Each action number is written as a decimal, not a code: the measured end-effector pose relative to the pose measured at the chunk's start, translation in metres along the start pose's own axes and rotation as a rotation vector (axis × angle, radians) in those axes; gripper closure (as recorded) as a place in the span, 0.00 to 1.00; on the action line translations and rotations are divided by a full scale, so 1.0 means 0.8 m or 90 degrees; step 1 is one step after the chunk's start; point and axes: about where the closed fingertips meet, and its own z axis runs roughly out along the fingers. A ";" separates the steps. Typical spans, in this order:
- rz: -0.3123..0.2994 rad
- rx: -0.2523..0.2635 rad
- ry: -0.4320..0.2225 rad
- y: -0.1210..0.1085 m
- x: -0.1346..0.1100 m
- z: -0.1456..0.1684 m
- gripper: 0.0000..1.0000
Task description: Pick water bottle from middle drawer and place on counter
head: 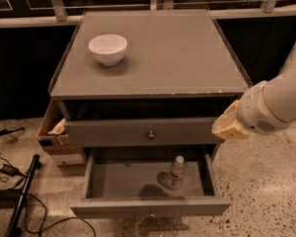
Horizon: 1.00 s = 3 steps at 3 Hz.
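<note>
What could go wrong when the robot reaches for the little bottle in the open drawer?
1. The water bottle stands upright in the middle drawer; a sideways nudge might tip it and send it rolling.
2. The gripper hangs off to the right, close to the knobbed drawer front and the counter edge, so it might bump them going in or lifting out.

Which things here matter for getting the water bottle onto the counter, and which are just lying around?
Job: water bottle in the open middle drawer; counter; gripper, near the counter's front right corner.
Lying about: white bowl; cardboard box; floor cables.
</note>
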 end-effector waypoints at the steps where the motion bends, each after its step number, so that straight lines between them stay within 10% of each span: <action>1: 0.000 -0.001 0.000 0.001 0.000 0.000 1.00; 3: 0.003 0.009 -0.007 0.001 0.063 0.086 1.00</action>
